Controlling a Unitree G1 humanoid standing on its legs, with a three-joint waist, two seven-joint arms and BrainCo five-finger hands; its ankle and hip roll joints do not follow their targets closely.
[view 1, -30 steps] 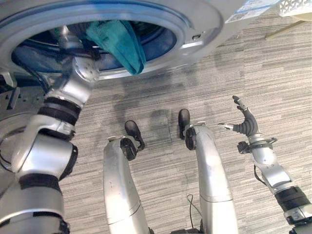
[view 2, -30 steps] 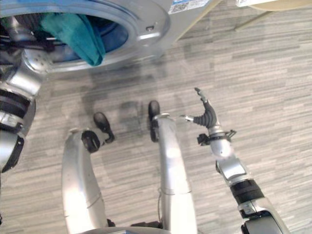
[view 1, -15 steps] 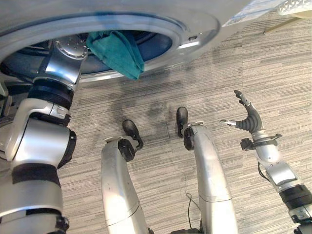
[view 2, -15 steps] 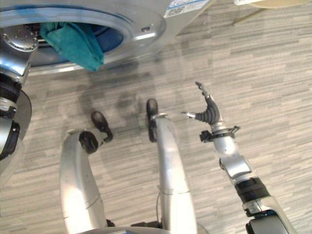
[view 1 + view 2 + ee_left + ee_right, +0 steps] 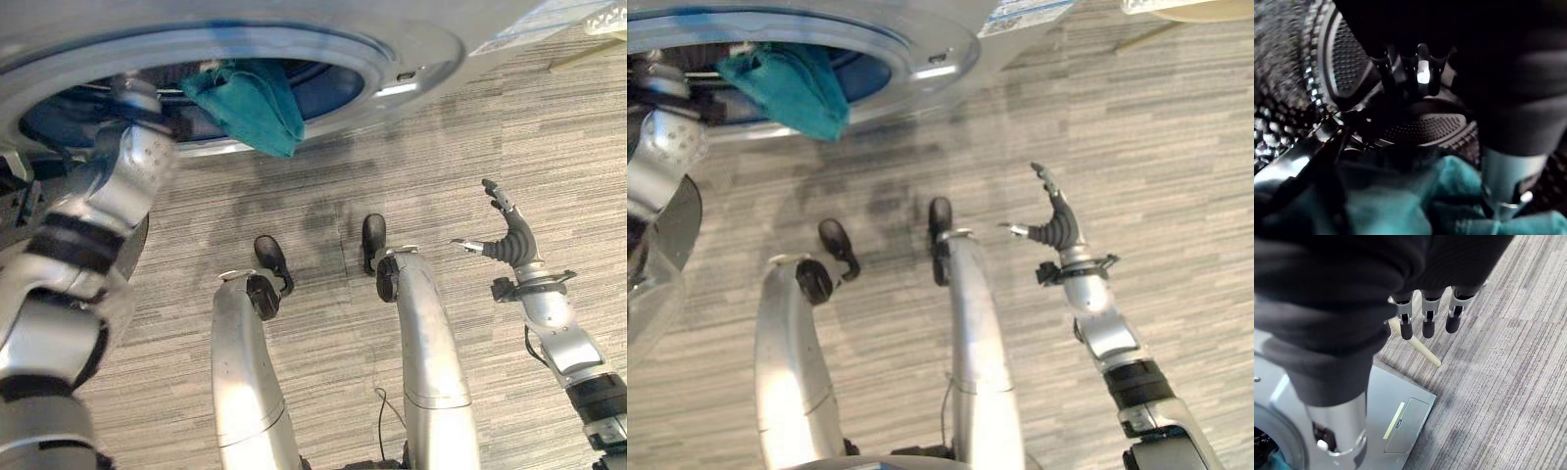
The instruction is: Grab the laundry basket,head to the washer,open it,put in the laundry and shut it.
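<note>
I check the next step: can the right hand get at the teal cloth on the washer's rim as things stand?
Probably yes: the right hand hangs open over bare floor, and the teal cloth drapes unobstructed over the washer's rim.

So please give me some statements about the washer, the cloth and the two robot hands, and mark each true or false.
1. The washer is open. True.
2. A teal cloth hangs over the lower rim of the opening. True.
3. The right robot hand holds the cloth. False: it is open, apart from the washer, above the floor.
4. The left arm reaches into the drum. True.
5. The cloth lies on the floor. False: it is at the washer opening.
</note>
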